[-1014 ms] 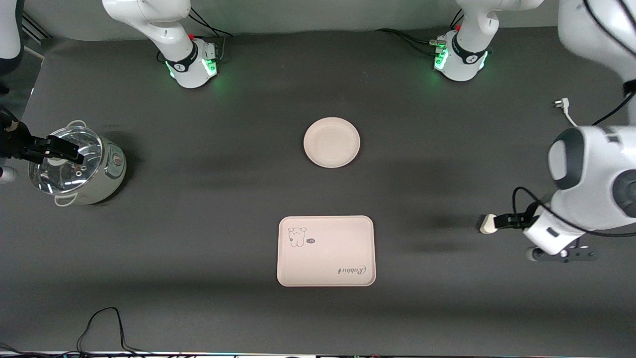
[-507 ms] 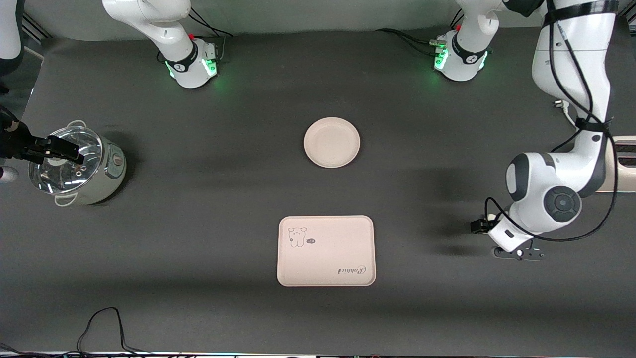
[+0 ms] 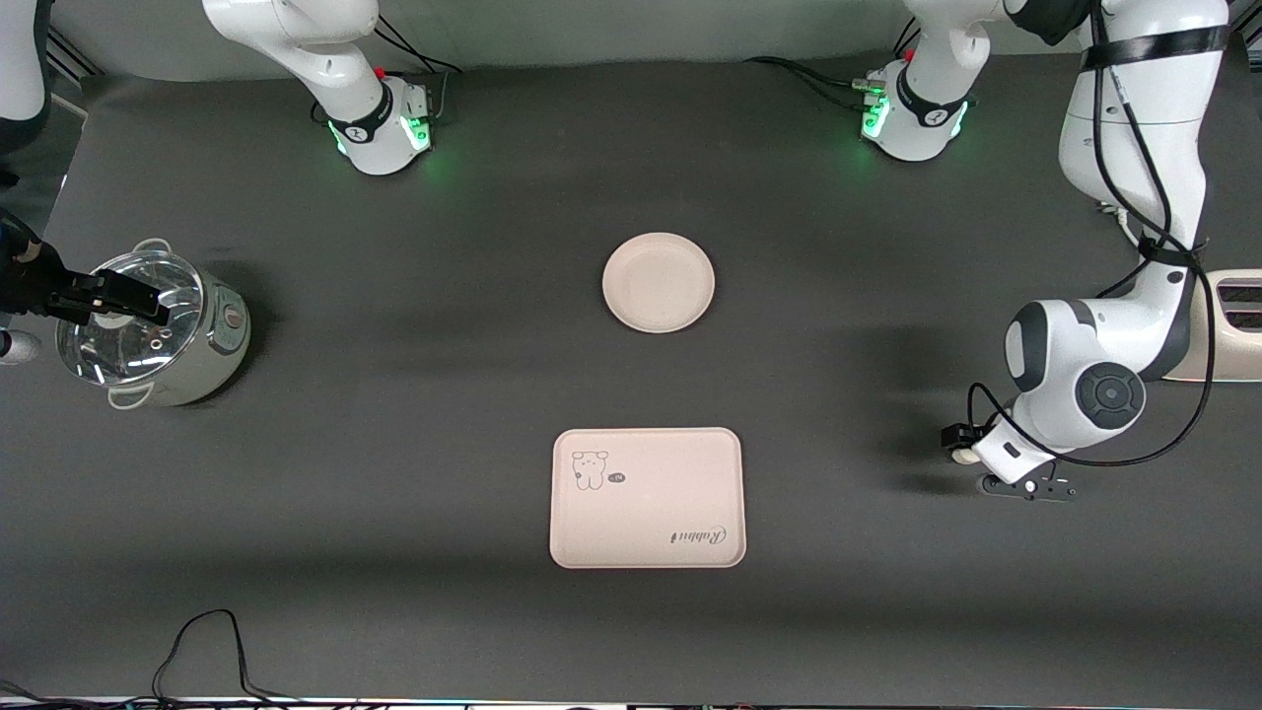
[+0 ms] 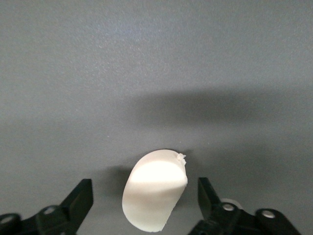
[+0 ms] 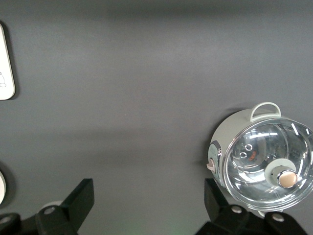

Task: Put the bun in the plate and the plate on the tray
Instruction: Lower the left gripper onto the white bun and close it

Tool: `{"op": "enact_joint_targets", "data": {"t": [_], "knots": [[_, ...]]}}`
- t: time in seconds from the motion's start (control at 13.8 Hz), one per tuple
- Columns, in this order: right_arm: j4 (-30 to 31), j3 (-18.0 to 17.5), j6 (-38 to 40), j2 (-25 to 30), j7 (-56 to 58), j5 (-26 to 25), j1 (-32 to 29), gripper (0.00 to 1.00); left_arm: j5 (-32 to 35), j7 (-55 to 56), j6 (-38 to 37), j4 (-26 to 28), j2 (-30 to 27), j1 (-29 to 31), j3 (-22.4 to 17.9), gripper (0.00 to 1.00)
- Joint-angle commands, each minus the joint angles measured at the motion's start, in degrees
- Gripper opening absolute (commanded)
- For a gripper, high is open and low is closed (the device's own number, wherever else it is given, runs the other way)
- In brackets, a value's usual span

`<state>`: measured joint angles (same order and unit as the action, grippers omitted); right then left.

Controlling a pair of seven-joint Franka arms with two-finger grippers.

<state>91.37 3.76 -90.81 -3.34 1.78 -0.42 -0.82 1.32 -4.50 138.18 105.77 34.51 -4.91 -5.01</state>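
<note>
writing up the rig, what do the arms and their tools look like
Both are glossy white arms with dark grey joint caps; the bases glow green. Black cables loop along the left arm. The left tool and right tool have black angular fingers on black mounts.

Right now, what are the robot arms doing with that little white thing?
The left gripper is down at the bun, which sits between its open fingers on the table toward the left arm's end. It has not grabbed the bun. The plate is bare in the middle of the table, and the tray lies nearer the camera. The right gripper waits, open, over a pot with a glass lid.
</note>
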Motion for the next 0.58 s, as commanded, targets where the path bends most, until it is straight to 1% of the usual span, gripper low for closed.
{"op": "enact_joint_targets", "data": {"t": [0.0,0.07,0.14,0.29,0.36,0.51], "knots": [[0.30,-0.07,-0.07,0.44,-0.20,-0.10,-0.15,1.00,0.00,-0.95,0.52,1.10,-0.67,0.43,0.27,0.24],[0.22,-0.07,-0.07,0.27,-0.29,-0.10,-0.15,1.00,0.00,-0.95,0.25,1.01,-0.67,0.26,0.36,0.00],[0.21,-0.07,0.02,0.35,-0.55,0.77,-0.15,1.00,0.00,-0.95,0.16,0.93,-0.76,0.08,0.44,0.00],[0.13,-0.15,-0.07,0.35,-0.82,0.95,-0.06,1.00,-0.09,-0.69,-0.88,0.49,-1.54,-0.45,0.53,0.00],[0.13,-0.15,-0.15,0.35,-0.82,0.95,-0.15,1.00,-0.35,-0.68,-3.76,-0.30,-2.59,-0.45,1.05,0.00],[-0.14,0.11,-0.24,0.70,-0.82,1.04,-0.32,1.00,-1.40,0.19,-13.23,-3.11,-6.97,-0.27,3.68,0.00]]}}
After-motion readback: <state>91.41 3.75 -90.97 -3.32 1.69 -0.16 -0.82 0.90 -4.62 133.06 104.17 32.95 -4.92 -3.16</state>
